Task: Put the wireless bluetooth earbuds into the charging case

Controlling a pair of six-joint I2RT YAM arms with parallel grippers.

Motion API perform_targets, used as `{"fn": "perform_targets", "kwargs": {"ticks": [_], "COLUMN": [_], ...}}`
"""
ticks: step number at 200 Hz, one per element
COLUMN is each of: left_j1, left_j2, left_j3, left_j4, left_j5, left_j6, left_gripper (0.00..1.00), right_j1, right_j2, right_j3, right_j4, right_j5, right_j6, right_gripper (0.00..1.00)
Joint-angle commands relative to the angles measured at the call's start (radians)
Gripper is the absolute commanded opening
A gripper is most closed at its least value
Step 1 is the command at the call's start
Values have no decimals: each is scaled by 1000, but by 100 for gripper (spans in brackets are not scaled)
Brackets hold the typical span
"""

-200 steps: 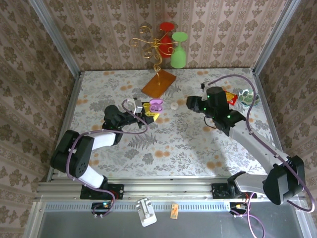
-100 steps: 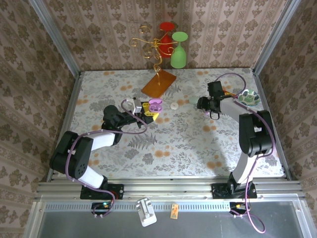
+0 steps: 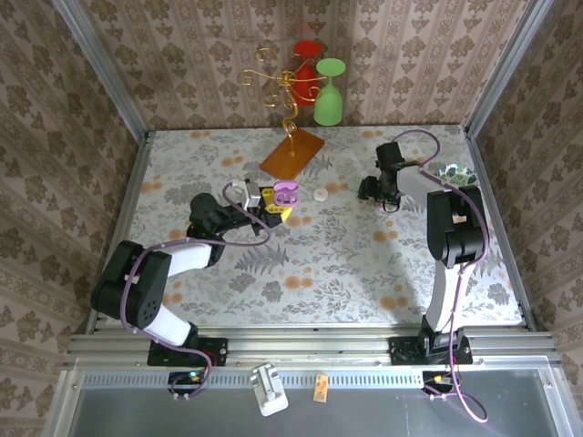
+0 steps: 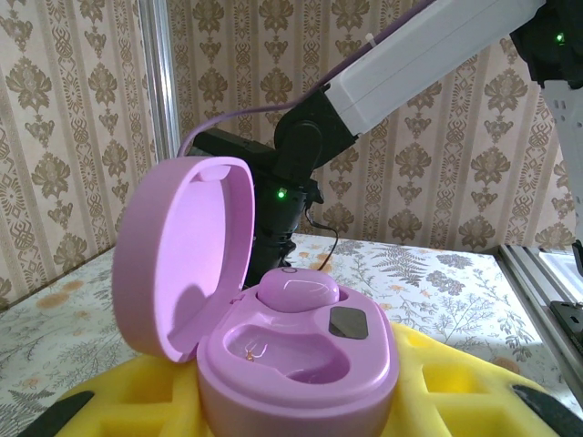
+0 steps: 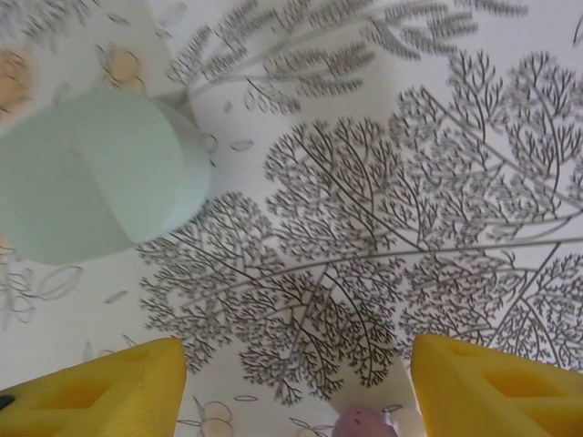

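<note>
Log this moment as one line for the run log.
left pincer: shut on open pink charging case | bud: one seated, near slot empty | right pincer: open above tablecloth, near pale green pebble

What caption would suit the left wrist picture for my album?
Open lilac charging case, one earbud seated, the other well empty, held by the left gripper.

Black-white arms [image 3: 173, 259]; purple cables [image 3: 414, 134]

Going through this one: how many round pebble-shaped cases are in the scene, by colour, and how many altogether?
purple case: 1 (lid open)
white case: 1
pale green case: 1
Total: 3
</note>
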Motion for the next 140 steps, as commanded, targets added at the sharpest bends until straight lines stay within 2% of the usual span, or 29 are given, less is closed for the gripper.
{"fn": "perform_targets", "kwargs": {"ticks": [1, 140], "left_j1": [8, 18], "left_j2": [-14, -29], "left_j3": [6, -12], "left_j4": [41, 41], "left_j5": [14, 19], "left_j6": [-2, -2], "left_gripper": [21, 21], "right_j1": [-13, -16], "right_j2": [14, -109], "right_j3": [7, -111], "right_j4": [-59, -68], "right_j5": [-37, -146], "right_j6": [10, 8], "right_gripper": [70, 65]}}
